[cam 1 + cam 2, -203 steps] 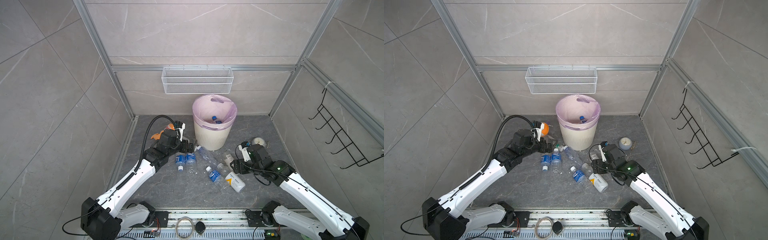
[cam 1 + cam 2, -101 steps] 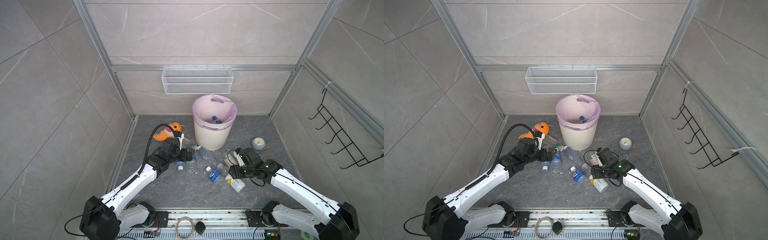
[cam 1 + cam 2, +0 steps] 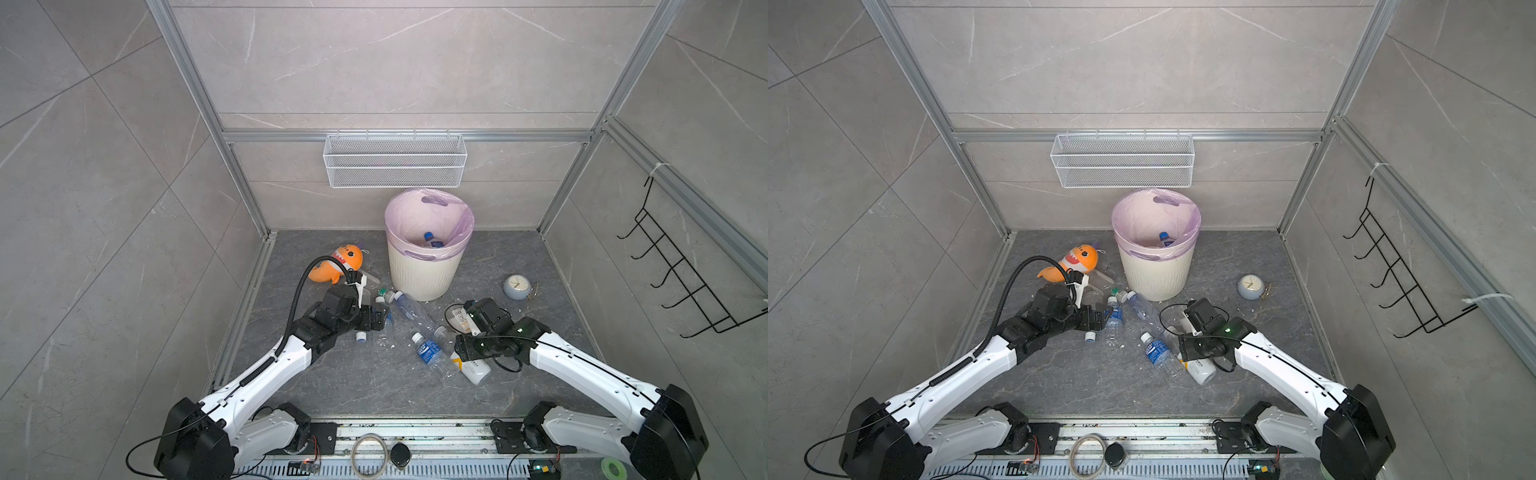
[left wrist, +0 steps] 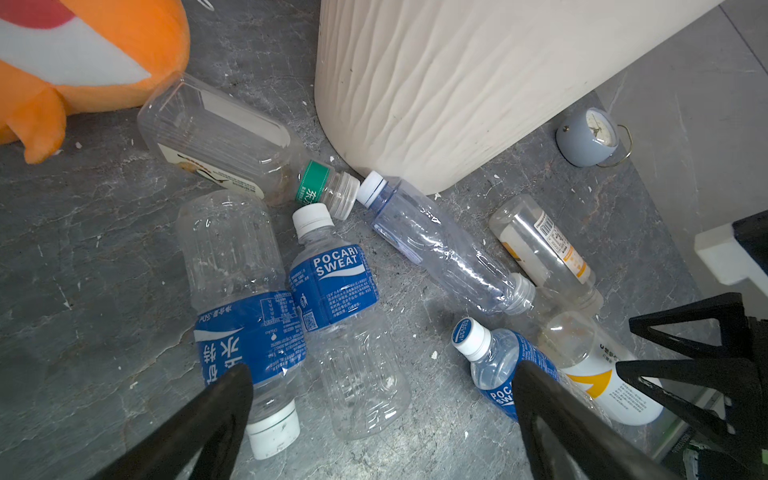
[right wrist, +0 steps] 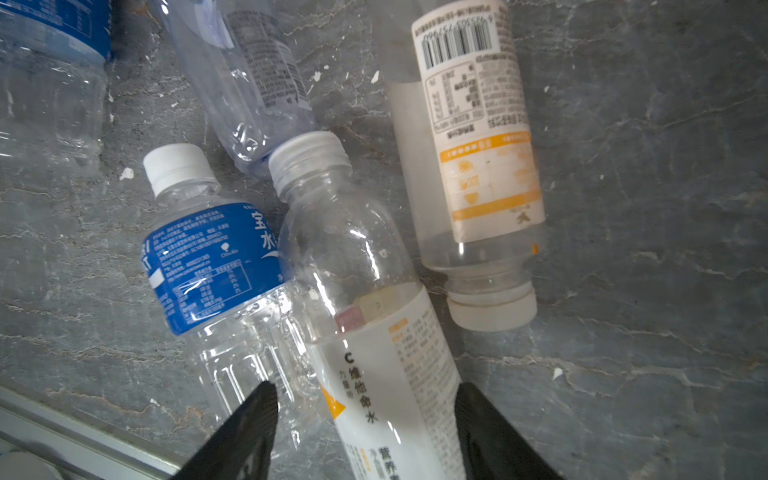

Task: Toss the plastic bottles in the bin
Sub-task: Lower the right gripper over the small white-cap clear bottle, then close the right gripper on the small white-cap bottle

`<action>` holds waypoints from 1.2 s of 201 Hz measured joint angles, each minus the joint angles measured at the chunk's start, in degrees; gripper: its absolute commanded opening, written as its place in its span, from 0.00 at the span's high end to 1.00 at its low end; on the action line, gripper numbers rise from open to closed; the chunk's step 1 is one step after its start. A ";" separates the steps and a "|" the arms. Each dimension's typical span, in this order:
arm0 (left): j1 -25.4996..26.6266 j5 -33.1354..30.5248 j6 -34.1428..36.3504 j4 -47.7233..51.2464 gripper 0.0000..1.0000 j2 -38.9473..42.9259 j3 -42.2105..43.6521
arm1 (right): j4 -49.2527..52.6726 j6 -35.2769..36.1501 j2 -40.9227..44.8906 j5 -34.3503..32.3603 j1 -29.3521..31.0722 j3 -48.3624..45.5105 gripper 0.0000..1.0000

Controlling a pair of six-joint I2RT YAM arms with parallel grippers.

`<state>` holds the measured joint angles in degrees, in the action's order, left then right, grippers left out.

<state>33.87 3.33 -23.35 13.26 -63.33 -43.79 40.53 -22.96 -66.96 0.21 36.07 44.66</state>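
We see the right pincer [image 5: 365, 390] half-closed astride the white yellow-marked bottle [image 5: 374, 332], which lies on the grey surface [image 5: 623, 208] near the bin [image 3: 419, 274]; it is perhaps not yet gripping, so we should centre it and squeeze gently, while the left pincer [image 4: 382, 368] hovers wide above the blue-labelled bottles [image 4: 332, 282].

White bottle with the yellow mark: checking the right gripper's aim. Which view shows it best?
Right wrist: the white bottle sits large between the right gripper's fingers. Both top views show it small, half under the arm; left wrist, partly hidden.
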 measured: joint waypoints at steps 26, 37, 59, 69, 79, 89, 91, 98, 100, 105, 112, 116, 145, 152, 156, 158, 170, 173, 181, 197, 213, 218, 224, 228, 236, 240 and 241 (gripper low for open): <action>0.09 0.04 -0.37 -0.02 0.00 0.90 1.07 | -0.09 -0.04 -1.62 -0.66 0.76 0.00 0.31; 0.17 0.04 -0.59 0.07 0.00 1.31 1.44 | -0.11 -0.09 -2.47 -0.90 1.22 0.00 0.30; 0.24 0.13 -0.74 0.00 0.00 1.75 1.81 | -0.37 -0.46 -4.07 -1.31 1.97 0.00 0.29; 0.26 0.17 -0.74 0.00 0.00 1.95 1.88 | -0.57 -0.48 -4.68 -1.51 2.19 0.00 0.29; 0.28 0.20 -0.74 0.00 0.00 2.12 1.95 | -0.81 -0.63 -5.14 -1.62 2.34 0.00 0.29; 0.28 0.17 -0.74 0.00 0.00 2.27 2.05 | -1.11 -0.70 -5.53 -1.79 2.56 0.00 0.29; 0.28 0.20 -0.74 0.00 0.00 2.32 2.05 | -1.16 -0.72 -5.60 -1.81 2.60 0.00 0.29; 0.28 0.17 -0.74 0.00 0.00 2.43 2.16 | -1.38 -0.87 -5.81 -1.95 2.73 0.00 0.29; 0.28 0.20 -0.74 0.00 0.00 2.43 2.16 | -1.44 -0.90 -5.86 -1.97 2.78 0.00 0.29; 0.28 0.17 -0.74 0.00 0.00 2.45 2.23 | -1.57 -0.98 -5.99 -1.99 2.89 0.00 0.29; 0.28 0.20 -0.74 0.02 0.00 2.45 2.27 | -1.75 -1.07 -6.12 -2.10 3.04 0.00 0.29; 0.28 0.20 -0.74 0.00 0.00 2.45 2.32 | -1.84 -1.09 -6.21 -2.14 3.15 -0.02 0.29; 0.28 0.22 -0.90 0.00 0.00 2.45 2.73 | -2.64 -1.36 -6.93 -2.40 3.78 -0.17 0.28; 0.28 0.22 -0.94 0.02 0.00 2.45 2.86 | -2.89 -1.51 -7.04 -2.43 3.89 -0.24 0.28; 0.28 0.22 -0.96 0.00 0.00 2.45 2.91 | -3.02 -1.53 -7.10 -2.45 3.96 -0.28 0.27; 0.28 0.22 -0.96 0.02 0.00 2.45 2.93 | -3.06 -1.51 -7.10 -2.47 3.96 -0.31 0.27; 0.28 0.24 -0.98 0.02 0.00 2.45 3.06 | -3.58 -1.55 -7.37 -2.58 4.07 -0.55 0.26; 0.28 0.22 -0.98 0.00 0.00 2.45 3.06 | -3.63 -1.57 -7.48 -2.60 4.09 -0.61 0.26; 0.31 0.22 -0.98 0.00 0.00 2.45 3.13 | -3.91 -1.68 -7.76 -2.62 4.11 -0.74 0.26; 0.39 0.24 -1.01 0.04 0.00 2.45 3.23 | -4.37 -1.75 -8.39 -2.78 4.11 -1.03 0.26; 0.55 0.24 -1.03 0.02 0.00 2.45 3.26 | -4.85 -1.73 -9.05 -2.89 4.17 -1.20 0.26; 0.57 0.24 -1.03 0.02 0.00 2.45 3.26 | -4.90 -1.75 -9.27 -2.97 4.22 -1.20 0.26; 0.61 0.24 -1.05 0.04 0.00 2.45 3.26 | -5.05 -1.75 -9.53 -3.02 4.26 -1.20 0.26; 0.63 0.24 -1.07 0.04 0.00 2.45 3.26 | -5.22 -1.75 -9.70 -3.06 4.33 -1.20 0.25; 0.66 0.24 -1.11 0.02 0.00 2.45 3.28 | -5.51 -1.73 -10.05 -3.17 4.39 -1.22 0.26; 0.66 0.24 -1.11 0.00 0.00 2.45 3.32 | -5.64 -1.73 -10.23 -3.26 4.44 -1.22 0.25; 0.66 0.24 -1.14 0.00 0.00 2.45 3.34 | -5.68 -1.75 -10.25 -3.26 4.44 -1.22 0.25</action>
<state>34.52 3.57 -24.49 13.26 -60.88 -40.45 34.85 -24.71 -77.21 -3.05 40.51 43.44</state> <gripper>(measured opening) 0.997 0.745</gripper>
